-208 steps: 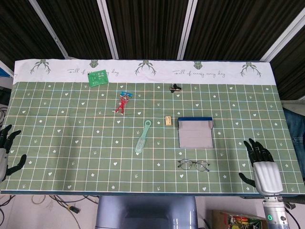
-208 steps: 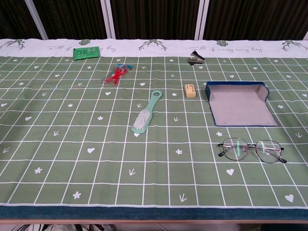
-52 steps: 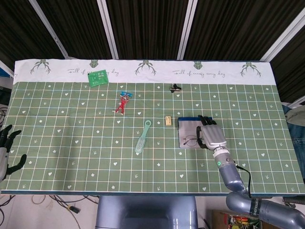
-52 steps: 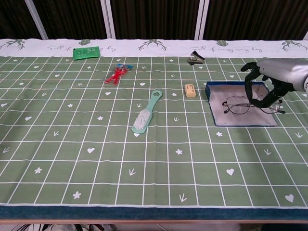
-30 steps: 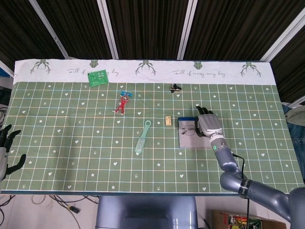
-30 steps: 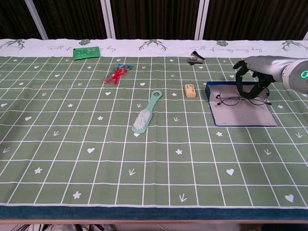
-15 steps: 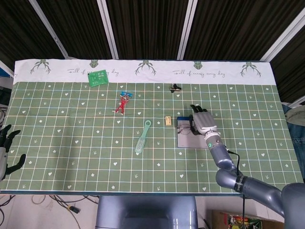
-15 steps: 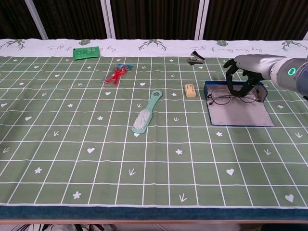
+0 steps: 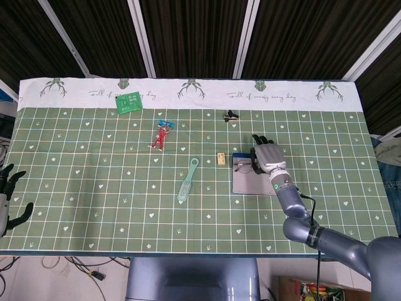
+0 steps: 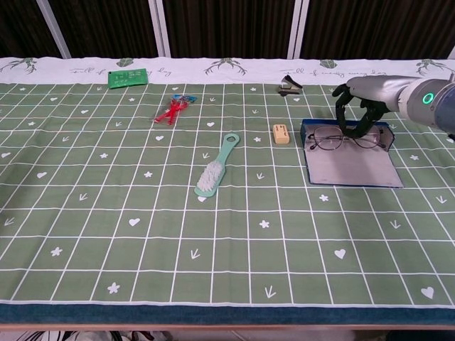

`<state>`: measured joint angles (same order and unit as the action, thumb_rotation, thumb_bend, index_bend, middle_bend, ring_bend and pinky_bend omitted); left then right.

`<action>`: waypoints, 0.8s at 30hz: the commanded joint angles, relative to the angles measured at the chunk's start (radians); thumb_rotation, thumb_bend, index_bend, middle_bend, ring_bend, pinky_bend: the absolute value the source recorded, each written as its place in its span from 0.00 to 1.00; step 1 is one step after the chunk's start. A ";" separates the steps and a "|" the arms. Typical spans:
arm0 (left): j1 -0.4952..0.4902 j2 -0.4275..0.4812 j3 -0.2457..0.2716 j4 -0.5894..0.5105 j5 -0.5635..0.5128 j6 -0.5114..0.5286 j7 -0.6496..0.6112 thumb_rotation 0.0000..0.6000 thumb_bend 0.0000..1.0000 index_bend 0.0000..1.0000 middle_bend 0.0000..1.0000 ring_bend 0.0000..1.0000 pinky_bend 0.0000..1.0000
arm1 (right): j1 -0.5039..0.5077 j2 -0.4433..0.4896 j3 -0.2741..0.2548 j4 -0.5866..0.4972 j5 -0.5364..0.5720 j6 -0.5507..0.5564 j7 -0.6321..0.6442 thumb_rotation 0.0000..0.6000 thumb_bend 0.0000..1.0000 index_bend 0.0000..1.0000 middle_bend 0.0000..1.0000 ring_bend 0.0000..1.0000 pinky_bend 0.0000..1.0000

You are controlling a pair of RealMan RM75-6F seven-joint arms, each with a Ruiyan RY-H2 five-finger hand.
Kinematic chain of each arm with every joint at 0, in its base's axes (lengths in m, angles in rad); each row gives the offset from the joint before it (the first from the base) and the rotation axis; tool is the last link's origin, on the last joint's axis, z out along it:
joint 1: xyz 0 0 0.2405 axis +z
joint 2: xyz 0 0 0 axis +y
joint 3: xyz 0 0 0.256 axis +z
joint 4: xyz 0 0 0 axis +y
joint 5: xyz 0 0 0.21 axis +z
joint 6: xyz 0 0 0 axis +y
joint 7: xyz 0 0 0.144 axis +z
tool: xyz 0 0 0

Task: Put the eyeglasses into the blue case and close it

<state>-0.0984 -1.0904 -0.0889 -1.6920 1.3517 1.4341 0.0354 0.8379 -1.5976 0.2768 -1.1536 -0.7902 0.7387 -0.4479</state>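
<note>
The eyeglasses (image 10: 343, 139), thin dark wire frames with clear lenses, are held in the back part of the open blue case (image 10: 353, 169), lenses facing forward. They are pinched from above by the fingers of the right hand (image 10: 357, 105). The left hand (image 9: 7, 199) is seen spread and empty at the table's near left edge. Bare cloth lies in front of the case; a small eraser (image 10: 281, 133) sits just left of it.

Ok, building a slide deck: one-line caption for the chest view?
Right hand holds eyeglasses over the open blue case.
</note>
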 commanded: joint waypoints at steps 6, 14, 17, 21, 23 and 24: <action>0.001 -0.001 0.000 0.000 0.001 0.003 0.001 1.00 0.36 0.14 0.00 0.00 0.00 | 0.006 0.000 -0.011 0.019 0.017 -0.007 0.008 1.00 0.52 0.61 0.06 0.09 0.19; 0.001 0.000 0.000 0.000 0.001 0.002 0.001 1.00 0.36 0.14 0.00 0.00 0.00 | 0.009 -0.011 -0.020 0.038 0.047 0.003 0.002 1.00 0.52 0.61 0.06 0.09 0.19; 0.001 0.000 0.001 0.000 0.001 0.002 0.001 1.00 0.36 0.14 0.00 0.00 0.00 | 0.012 -0.013 -0.022 0.041 0.052 0.004 0.001 1.00 0.52 0.61 0.06 0.08 0.19; 0.001 0.000 0.000 0.001 0.000 0.002 0.001 1.00 0.36 0.14 0.00 0.00 0.00 | 0.013 -0.011 -0.028 0.040 0.057 0.003 0.000 1.00 0.51 0.58 0.06 0.08 0.19; 0.001 0.000 0.000 0.001 0.000 0.001 0.002 1.00 0.36 0.14 0.00 0.00 0.00 | 0.012 -0.008 -0.032 0.037 0.059 0.005 -0.001 1.00 0.50 0.54 0.06 0.07 0.19; 0.001 0.000 0.000 0.001 0.000 0.001 0.002 1.00 0.36 0.14 0.00 0.00 0.00 | 0.011 -0.007 -0.035 0.036 0.060 0.005 -0.003 1.00 0.50 0.52 0.06 0.07 0.19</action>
<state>-0.0971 -1.0906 -0.0884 -1.6911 1.3520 1.4352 0.0372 0.8496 -1.6057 0.2438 -1.1168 -0.7314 0.7433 -0.4495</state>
